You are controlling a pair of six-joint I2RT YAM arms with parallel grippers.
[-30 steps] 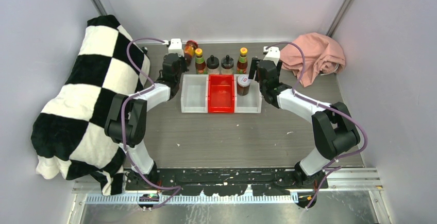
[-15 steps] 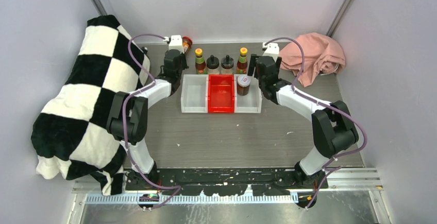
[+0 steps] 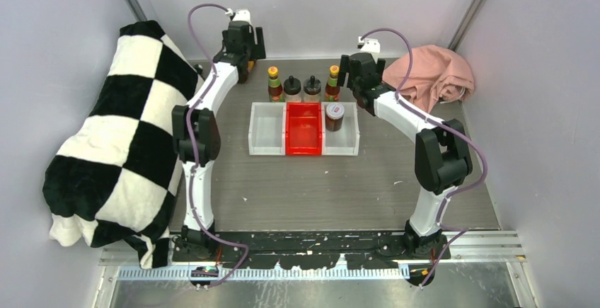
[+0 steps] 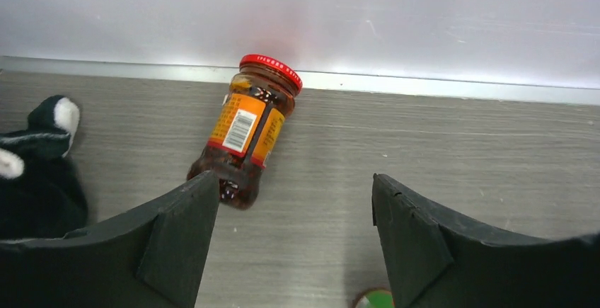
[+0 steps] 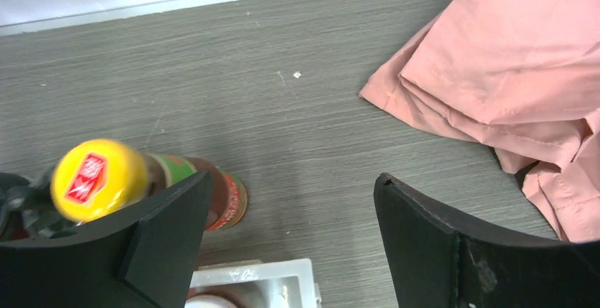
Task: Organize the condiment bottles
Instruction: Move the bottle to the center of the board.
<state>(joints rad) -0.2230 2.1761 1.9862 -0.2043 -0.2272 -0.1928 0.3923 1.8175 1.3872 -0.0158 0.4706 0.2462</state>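
A red-lidded dark jar [image 4: 249, 137] with an orange label lies on its side by the back wall. Its base is just off the left fingertip of my open left gripper [image 4: 293, 184], which holds nothing. From above, that gripper [image 3: 247, 46] hangs at the back left and covers the jar. Behind the bins stand two yellow-capped sauce bottles [image 3: 274, 83] [image 3: 332, 81] with two black-lidded shakers [image 3: 292, 87] [image 3: 312, 87] between them. A second dark jar [image 3: 334, 117] sits in the right white bin [image 3: 348, 145]. My right gripper [image 5: 293, 180] is open and empty, with a yellow-capped bottle [image 5: 99, 179] beside its left finger.
A red bin [image 3: 304, 132] sits between two white bins [image 3: 266, 132]. A pink cloth [image 3: 431, 74] lies at the back right, close to my right gripper. A black-and-white checked blanket [image 3: 120, 131] covers the left side. The back wall is close behind the bottles.
My left gripper has opened and risen toward the back wall, and the jar now lies free on its side. My right gripper has drawn back and opened wider.
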